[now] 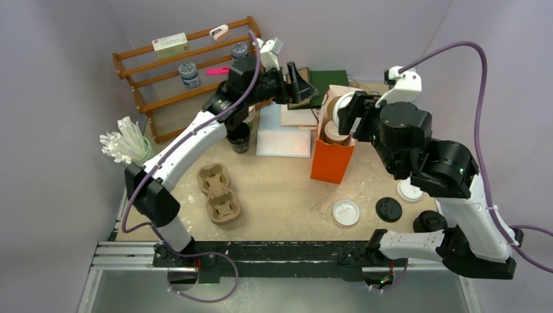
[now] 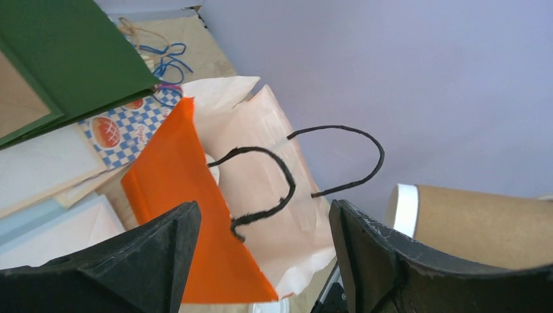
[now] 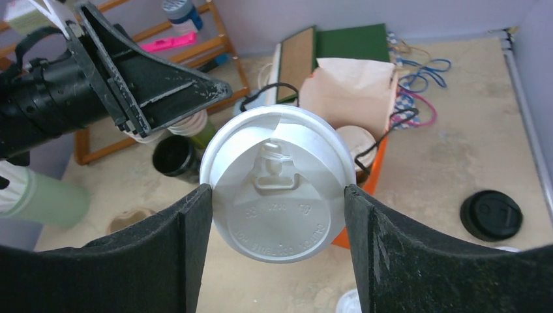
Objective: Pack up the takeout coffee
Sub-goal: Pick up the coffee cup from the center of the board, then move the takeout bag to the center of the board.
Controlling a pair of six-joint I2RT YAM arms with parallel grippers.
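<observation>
My right gripper [image 3: 278,215] is shut on a takeout coffee cup [image 3: 279,189], its fingers pressed against both sides of the white lid. The cup [image 1: 339,117] hangs tilted over the mouth of the orange paper bag [image 1: 331,160], and its brown side [image 2: 482,225] shows in the left wrist view. A second lidded cup [image 3: 357,145] stands inside the bag. My left gripper [image 1: 303,86] hovers open just left of the bag top, with nothing between its fingers [image 2: 156,254]. The bag's black handles [image 2: 280,176] hang loose beyond them.
One brown pulp cup carrier lies at front left. A black cup [image 1: 239,138] and a white box [image 1: 284,139] sit left of the bag. Loose white [image 1: 346,212] and black lids [image 1: 389,209] lie at front right. A wooden rack [image 1: 169,65] stands at back left.
</observation>
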